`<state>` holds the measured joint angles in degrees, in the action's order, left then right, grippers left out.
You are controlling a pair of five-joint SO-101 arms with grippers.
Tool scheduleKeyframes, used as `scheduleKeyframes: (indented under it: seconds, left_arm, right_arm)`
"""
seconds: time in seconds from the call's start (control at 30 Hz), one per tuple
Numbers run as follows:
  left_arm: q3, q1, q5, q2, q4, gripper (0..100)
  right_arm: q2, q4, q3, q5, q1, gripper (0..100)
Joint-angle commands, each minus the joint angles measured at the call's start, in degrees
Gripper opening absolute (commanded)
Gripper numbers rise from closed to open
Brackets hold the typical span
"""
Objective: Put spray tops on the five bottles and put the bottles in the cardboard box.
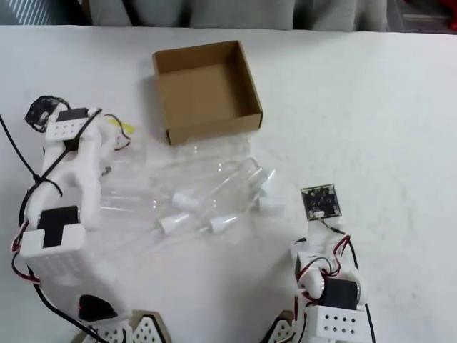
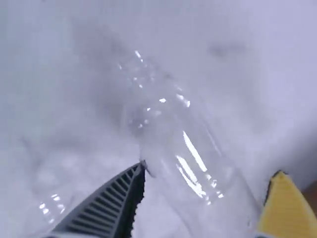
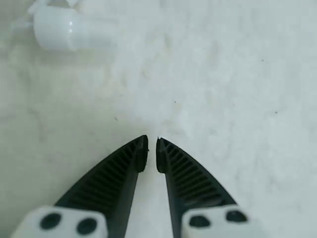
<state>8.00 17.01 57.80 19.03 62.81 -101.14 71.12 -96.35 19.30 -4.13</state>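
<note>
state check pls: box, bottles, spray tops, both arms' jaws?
Box: upright, open, empty.
Bottles: lying flat, outside the box.
Spray tops: lying among the bottles; fitted or loose, cannot tell.
Left arm: jaws open astride one lying bottle.
Right arm: jaws nearly shut, empty.
</note>
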Motion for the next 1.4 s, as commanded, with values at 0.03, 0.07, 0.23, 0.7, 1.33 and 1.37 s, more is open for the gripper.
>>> scheduleKeyframes:
  seconds: [0.03, 0.07, 0.23, 0.7, 1.33, 1.37]
  left_arm:
    - [-1.7, 2.8, 2.5, -0.2, -1.1, 38]
    - [-1.7, 3.0, 2.5, -0.2, -1.1, 38]
    - [-1.3, 3.9, 3.8, -0.1, -2.2, 38]
    - [-10.4, 5.6, 4.0, 7.5, 0.6, 38]
    - [-15.2, -2.8, -9.4, 7.8, -8.1, 3]
    - [-16.6, -3.3, -13.3, 7.8, -8.0, 2]
  right_arm:
    - [-0.5, 0.3, -0.5, 6.3, -0.3, 1.7]
    - [-0.5, 0.3, -0.5, 6.9, -0.3, 1.7]
    - [-0.5, 0.3, -0.5, 7.3, -0.3, 1.7]
    - [-0.5, 0.3, -0.5, 7.4, -0.3, 1.7]
    - [-0.5, 0.3, -0.5, 7.4, -0.3, 1.7]
    - [-0.5, 0.3, -0.5, 7.4, -0.3, 1.7]
